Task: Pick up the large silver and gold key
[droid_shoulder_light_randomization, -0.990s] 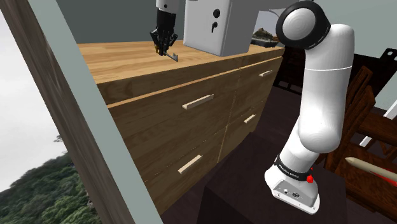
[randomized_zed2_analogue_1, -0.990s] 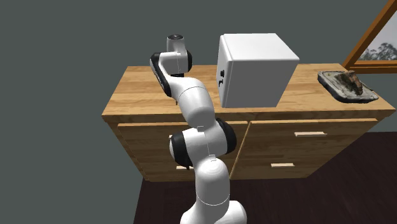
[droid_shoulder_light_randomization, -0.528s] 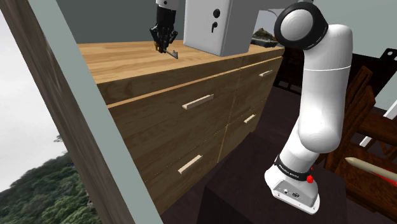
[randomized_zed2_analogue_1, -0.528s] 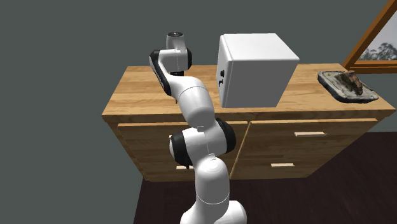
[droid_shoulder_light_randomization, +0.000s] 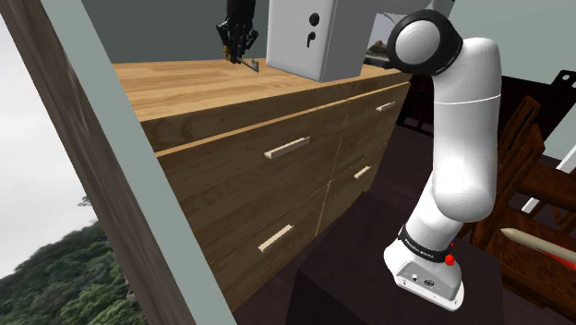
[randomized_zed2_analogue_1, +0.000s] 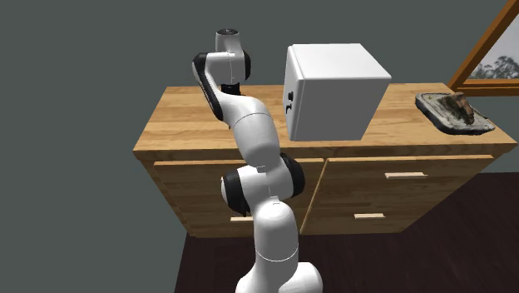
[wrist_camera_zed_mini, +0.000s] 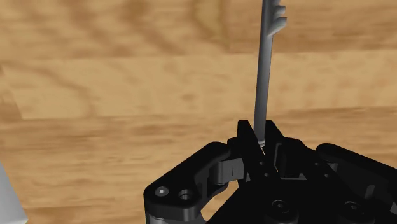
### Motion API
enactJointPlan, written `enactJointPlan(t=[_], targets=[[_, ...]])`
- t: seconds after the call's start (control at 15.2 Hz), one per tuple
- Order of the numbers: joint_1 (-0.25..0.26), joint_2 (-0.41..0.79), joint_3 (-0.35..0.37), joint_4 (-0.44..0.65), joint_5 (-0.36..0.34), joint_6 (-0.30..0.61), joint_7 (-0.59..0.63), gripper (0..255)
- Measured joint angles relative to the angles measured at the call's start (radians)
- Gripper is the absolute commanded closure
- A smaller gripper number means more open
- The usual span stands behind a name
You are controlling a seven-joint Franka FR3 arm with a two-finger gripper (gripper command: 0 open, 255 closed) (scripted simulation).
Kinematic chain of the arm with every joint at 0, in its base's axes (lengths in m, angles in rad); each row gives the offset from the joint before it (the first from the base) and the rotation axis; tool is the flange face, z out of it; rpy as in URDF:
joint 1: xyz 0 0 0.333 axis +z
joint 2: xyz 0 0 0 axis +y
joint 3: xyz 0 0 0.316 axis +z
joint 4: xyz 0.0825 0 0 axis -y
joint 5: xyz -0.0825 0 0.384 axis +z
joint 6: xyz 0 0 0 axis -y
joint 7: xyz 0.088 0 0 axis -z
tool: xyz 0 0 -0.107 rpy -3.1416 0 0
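Holds key (wrist_camera_zed_mini: 266, 70) by thin shank in tool (wrist_camera_zed_mini: 261, 143), above dresser (droid_shoulder_light_randomization: 185, 88), toward rear edge; risks pivoting or slipping free if jolted.

The key (wrist_camera_zed_mini: 264, 70) is a thin grey shaft with notched teeth at its tip. Its head end is clamped between the jaws of the gripper (wrist_camera_zed_mini: 259, 132). The shaft juts straight out beyond them, over the wooden dresser top (droid_shoulder_light_randomization: 175, 83).
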Motion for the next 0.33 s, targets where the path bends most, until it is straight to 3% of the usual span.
enactJointPlan(t=[0.33], targets=[[0.007, 0.079, 0.0, 0.194, -0.006, -0.115, 0.004, 255]])
